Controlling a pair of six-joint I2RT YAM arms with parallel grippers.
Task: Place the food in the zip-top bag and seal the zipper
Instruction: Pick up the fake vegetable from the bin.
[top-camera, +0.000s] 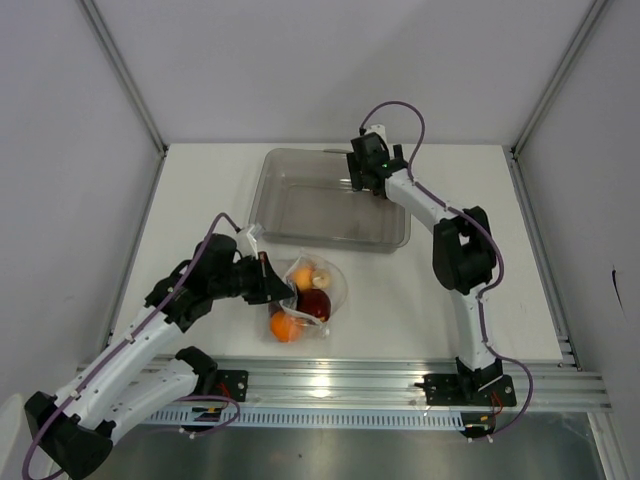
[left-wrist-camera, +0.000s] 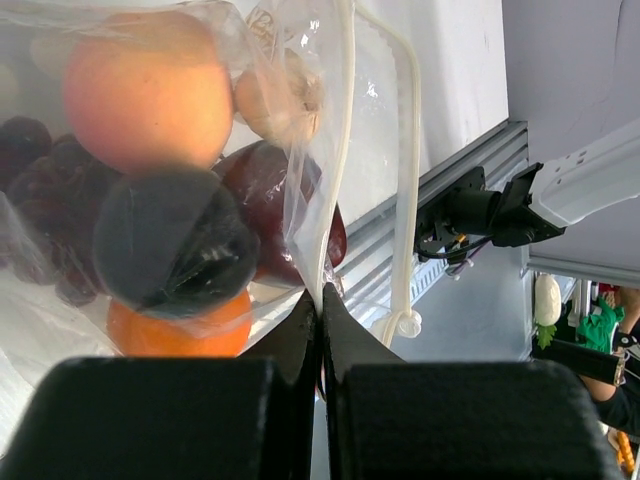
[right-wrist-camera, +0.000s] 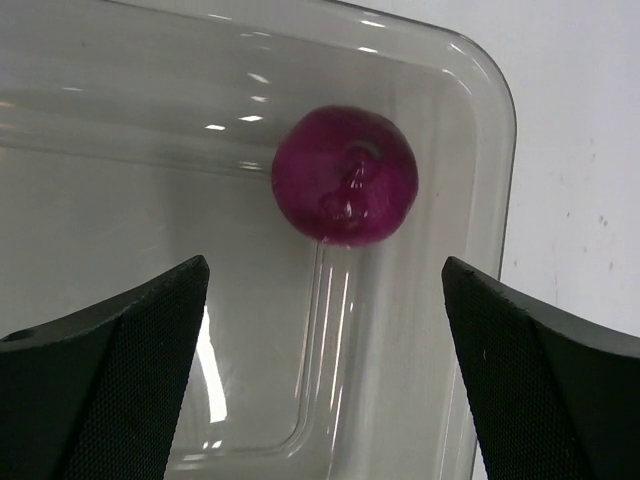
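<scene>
On a white table (top-camera: 200, 200), a rigid grey translucent tray (right-wrist-camera: 120, 200) lies directly beneath the right gripper (right-wrist-camera: 322, 265), whose fingers stand spread wide and hold nothing. A purple onion-like ball (right-wrist-camera: 345, 175) rests on the tray floor just beyond the fingertips, centred between them and close to the tray's rounded corner, touching neither finger. Well apart from that arm, the left gripper (left-wrist-camera: 320, 295) has its fingers pressed together on the zipper (left-wrist-camera: 338, 180), a pale strip that runs straight down into the pinch, while the strip's other run loops free to the right of the fingers. The clear, crinkly zip-top bag (left-wrist-camera: 300, 60) spreads out ahead of the left fingertips, lying on the table with the rest of the food inside. Nearest the fingers sit an orange (left-wrist-camera: 180, 325) and a blackish fruit (left-wrist-camera: 175, 240), with a dark red fruit (left-wrist-camera: 270, 200) beside them. Farther ahead lie a pink-yellow peach (left-wrist-camera: 150, 90), a dark red grape bunch (left-wrist-camera: 40, 170) off to the left, and a small beige bulb (left-wrist-camera: 280, 95).
</scene>
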